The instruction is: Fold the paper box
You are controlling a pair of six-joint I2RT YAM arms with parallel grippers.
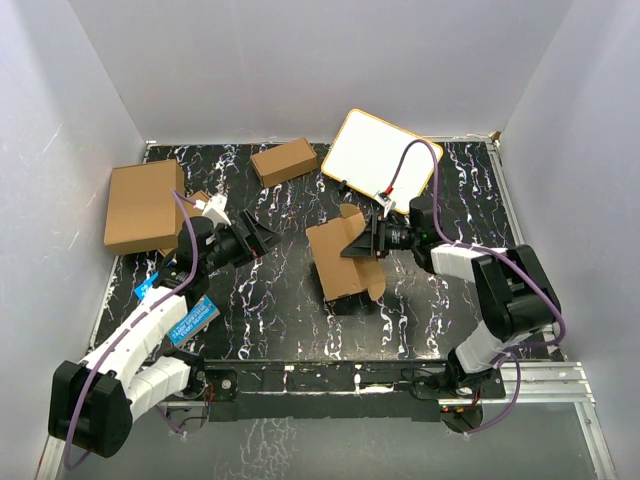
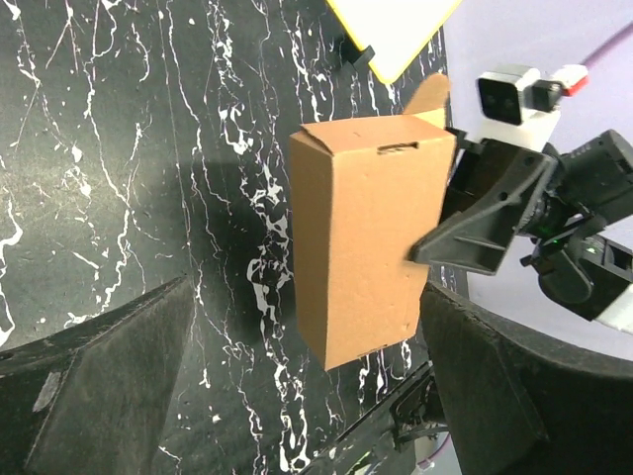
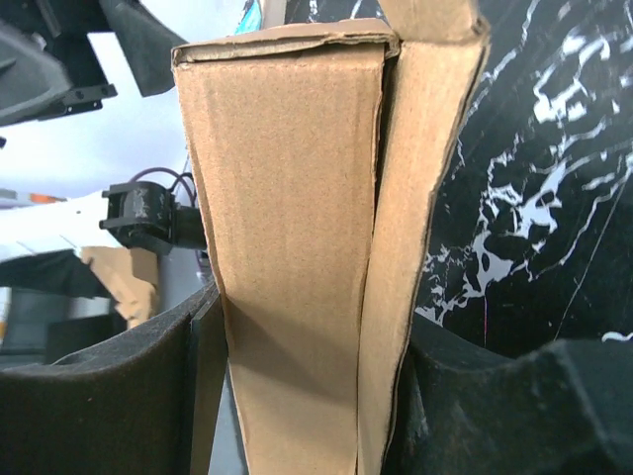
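Clamping paper box (image 1: pixel 338 265), right tool (image 1: pixel 366 241), left tool (image 1: pixel 263 239) spread

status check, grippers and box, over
Left gripper open, short of the paper box. Right gripper shut on its side wall. Box half folded, flaps loose. White board close behind right arm.

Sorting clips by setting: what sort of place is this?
Probably a robot lab test cell: white walls enclose a black marbled table, with the left arm and right arm mounted at its edge and the paper box between them.
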